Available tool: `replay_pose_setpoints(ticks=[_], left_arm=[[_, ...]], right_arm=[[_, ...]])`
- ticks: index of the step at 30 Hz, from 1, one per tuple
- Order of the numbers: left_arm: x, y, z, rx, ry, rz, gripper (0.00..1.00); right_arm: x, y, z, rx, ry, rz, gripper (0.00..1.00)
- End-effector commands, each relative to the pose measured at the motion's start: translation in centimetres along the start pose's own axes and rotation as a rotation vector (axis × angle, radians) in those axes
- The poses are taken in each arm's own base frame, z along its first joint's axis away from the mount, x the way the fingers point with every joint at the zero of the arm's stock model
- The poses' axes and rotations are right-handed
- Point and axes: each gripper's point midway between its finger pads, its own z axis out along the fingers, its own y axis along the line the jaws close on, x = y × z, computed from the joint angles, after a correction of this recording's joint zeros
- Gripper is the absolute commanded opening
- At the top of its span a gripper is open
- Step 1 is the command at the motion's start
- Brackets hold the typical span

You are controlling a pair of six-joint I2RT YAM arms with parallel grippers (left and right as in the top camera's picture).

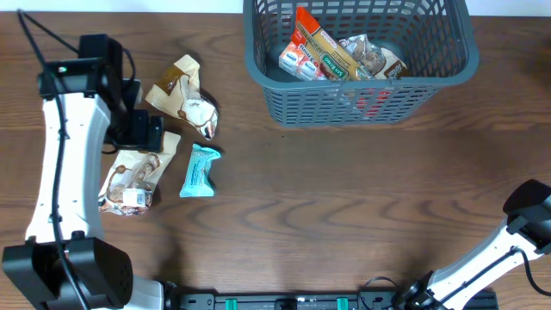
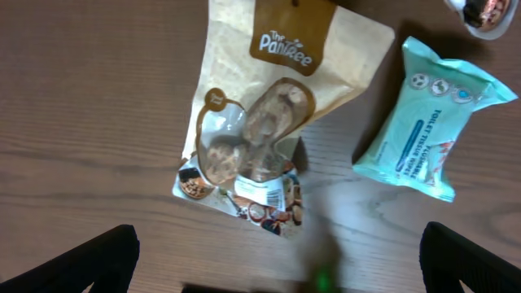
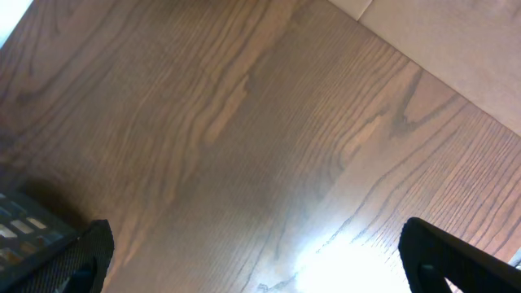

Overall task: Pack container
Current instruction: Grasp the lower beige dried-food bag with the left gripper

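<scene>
The dark grey-blue slotted container (image 1: 362, 103) stands at the back right and holds several snack packets (image 1: 320, 53). On the left of the table lie a tan snack pouch (image 1: 131, 179), a second tan pouch (image 1: 181, 95) behind it, and a teal tissue packet (image 1: 200, 170). My left gripper (image 1: 148, 131) hovers open over the near tan pouch (image 2: 256, 134), with the teal packet (image 2: 427, 134) to its right in the left wrist view. My left fingers (image 2: 277, 264) are spread wide and empty. My right gripper (image 3: 256, 256) is open over bare wood; its arm (image 1: 529, 215) shows at the right edge.
The wooden table (image 1: 344, 215) stretches between the packets and the right arm. A corner of a basket-like lattice (image 3: 24, 228) shows at the lower left of the right wrist view. A pale surface (image 3: 456, 41) lies beyond the table edge.
</scene>
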Motion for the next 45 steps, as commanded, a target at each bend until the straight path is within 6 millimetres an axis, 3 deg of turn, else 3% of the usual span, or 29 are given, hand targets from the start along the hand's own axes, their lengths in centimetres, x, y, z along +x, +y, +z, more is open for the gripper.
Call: replay_pose_setpoints(ticks=[1,5,11,20,36,38,40,42,43,45], left_arm=[[0.7,0.5,1.0,0.058,0.013,-0.007,0.99],[1.4,0.0,3.8,0.154,0.031,-0.059,0.99],[4.4,-1.6,8.3,0.213,0.123,-0.070,0.99],[4.9,-2.3,13.7,0.200,0.066,-0.101,0.99],[6.2,-3.0,16.9,0.204,0.087,-0.106,0.99],[6.4,-3.1,17.3,0.207,0.101,-0.105,0.75],[6.4,-3.2,17.7,0.207,0.109,-0.111,0.37],[6.3,-3.0,17.9,0.197,0.107,-0.133,0.15],[6.1,-2.8,17.9,0.188,0.102,-0.141,0.06],[5.8,-2.3,18.0,0.160,0.091,-0.184,0.06]], right_arm=[[0.0,-0.1,0.0,-0.002,0.002,-0.003,0.99],[0.0,-0.1,0.0,-0.002,0.002,-0.003,0.99],[0.0,-0.1,0.0,-0.002,0.002,-0.003,0.99],[0.0,-0.1,0.0,-0.002,0.002,-0.003,0.99],[0.0,-0.1,0.0,-0.002,0.002,-0.003,0.99],[0.0,-0.1,0.0,-0.002,0.002,-0.003,0.99],[0.0,-0.1,0.0,-0.002,0.002,-0.003,0.99],[0.0,-0.1,0.0,-0.002,0.002,-0.003,0.99],[0.0,-0.1,0.0,-0.002,0.002,-0.003,0.99],[0.0,-0.1,0.0,-0.002,0.002,-0.003,0.99]])
